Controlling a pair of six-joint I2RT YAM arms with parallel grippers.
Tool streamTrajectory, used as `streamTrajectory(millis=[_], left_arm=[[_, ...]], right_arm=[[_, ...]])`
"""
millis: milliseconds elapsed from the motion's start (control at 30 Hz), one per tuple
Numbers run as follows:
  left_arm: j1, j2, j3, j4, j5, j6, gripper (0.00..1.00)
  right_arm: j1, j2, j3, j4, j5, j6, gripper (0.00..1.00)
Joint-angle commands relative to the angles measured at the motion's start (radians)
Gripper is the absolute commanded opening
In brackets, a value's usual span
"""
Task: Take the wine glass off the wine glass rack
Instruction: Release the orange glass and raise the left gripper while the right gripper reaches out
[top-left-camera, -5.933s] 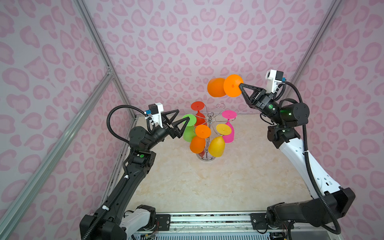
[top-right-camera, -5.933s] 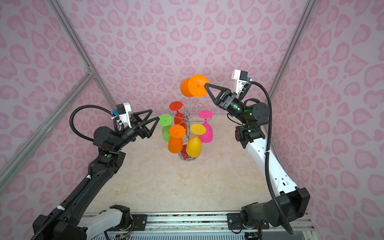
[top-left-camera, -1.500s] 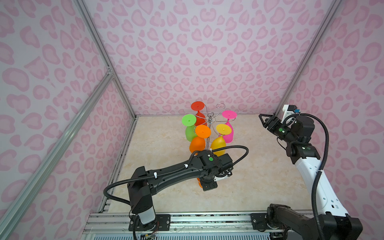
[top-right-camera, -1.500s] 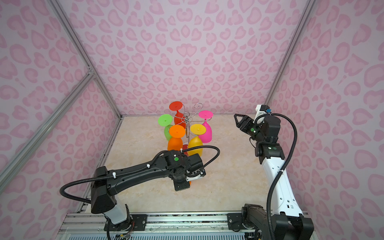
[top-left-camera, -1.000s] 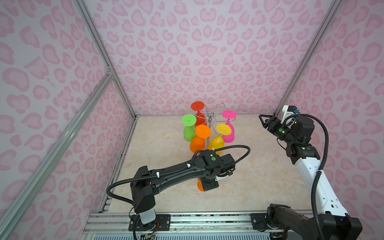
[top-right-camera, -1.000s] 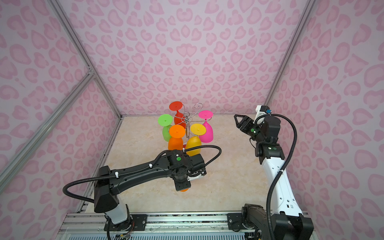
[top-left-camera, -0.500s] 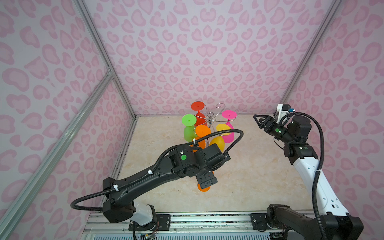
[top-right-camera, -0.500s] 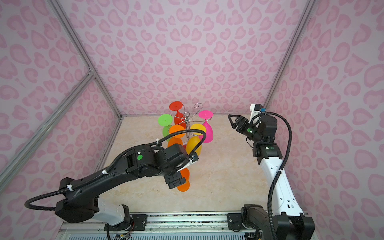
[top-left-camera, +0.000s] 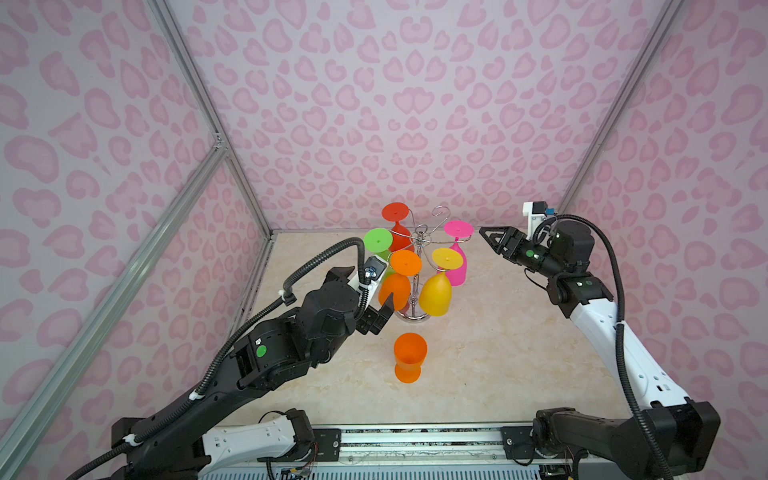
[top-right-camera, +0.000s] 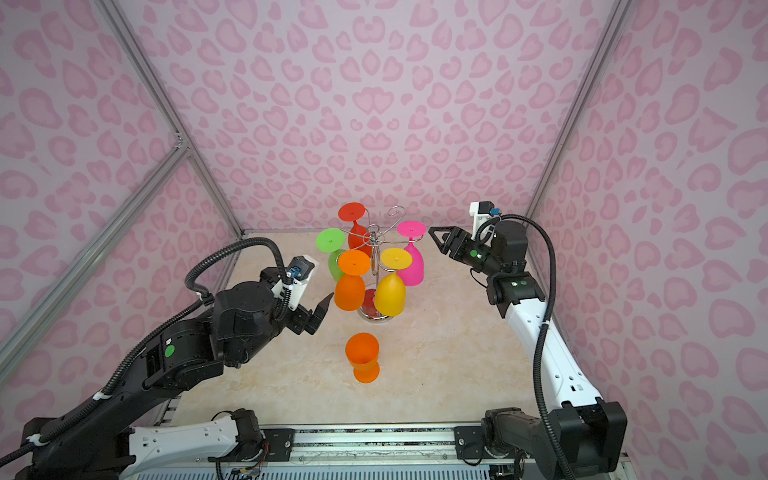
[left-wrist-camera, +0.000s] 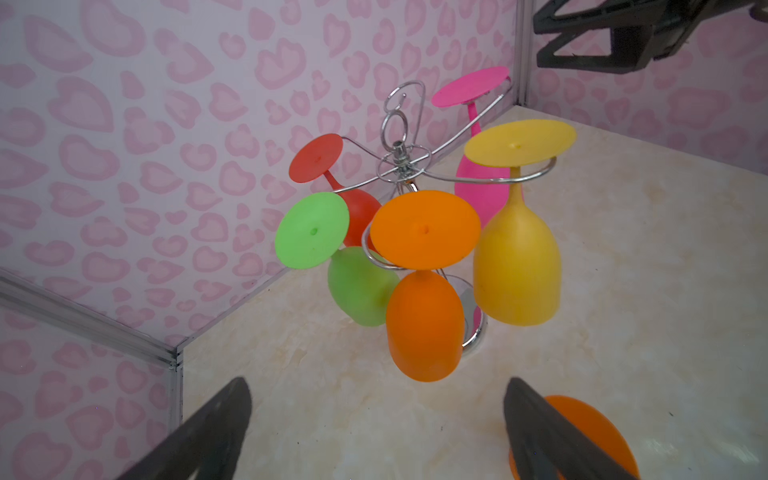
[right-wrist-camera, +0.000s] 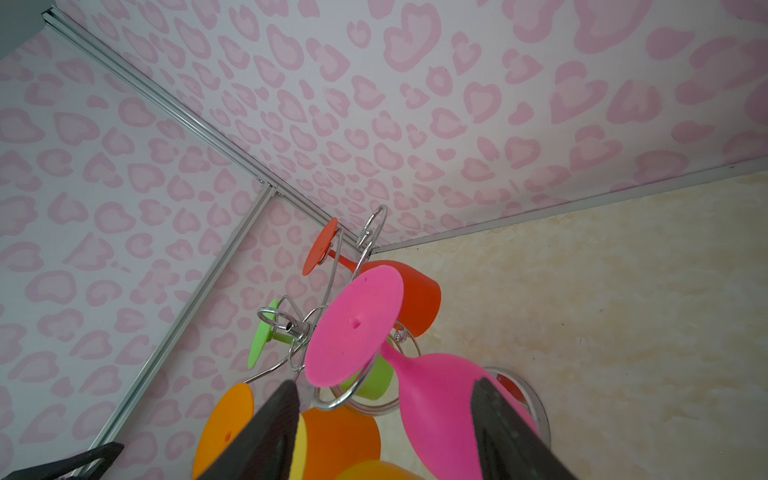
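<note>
- Five hanging glasses (top-left-camera: 435, 293), bowls down, ring the rack (top-left-camera: 420, 240) and shut off its pole from the front and both sides; its one bare hook (left-wrist-camera: 406, 83) faces the back wall (top-left-camera: 415, 124).
- An orange glass (top-left-camera: 410, 353) stands upright on the table (top-left-camera: 498, 353) just before the rack's base, blocking a straight reach from the front.
- The left gripper (left-wrist-camera: 376, 399), jaws wide, hovers near the hanging orange glass (top-left-camera: 395, 291), its arm (top-left-camera: 282, 349) filling the table's left side.
- Right of the rack, bare table runs to the right gripper (top-left-camera: 487, 236), poised near the pink glass (top-left-camera: 457, 270).
</note>
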Motion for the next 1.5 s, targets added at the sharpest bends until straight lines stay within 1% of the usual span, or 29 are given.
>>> streamTrajectory(millis=[0, 233, 433, 600, 700, 1100, 1467], left_arm=[[0.044, -0.021, -0.047, 0.144, 0.009, -0.027, 0.96], [0.073, -0.026, -0.082, 0.165, 0.034, -0.038, 0.96], [0.079, -0.035, -0.088, 0.166, 0.058, -0.032, 0.96], [0.081, -0.047, -0.099, 0.166, 0.054, -0.035, 0.96], [0.083, -0.057, -0.107, 0.165, 0.057, -0.039, 0.96], [0.084, -0.06, -0.113, 0.159, 0.068, -0.035, 0.96], [0.084, -0.061, -0.115, 0.155, 0.061, -0.035, 0.96]], right_arm=[[0.013, 0.03, 0.03, 0.043, 0.0, 0.011, 0.64], [0.057, 0.106, 0.1, 0.017, 0.005, -0.001, 0.59], [0.079, 0.147, 0.137, 0.002, 0.008, -0.006, 0.57], [0.088, 0.172, 0.157, -0.008, 0.01, -0.006, 0.55], [0.094, 0.183, 0.169, -0.018, 0.013, -0.009, 0.52], [0.101, 0.197, 0.194, -0.047, 0.021, -0.015, 0.29], [0.101, 0.21, 0.213, -0.088, 0.016, -0.034, 0.16]])
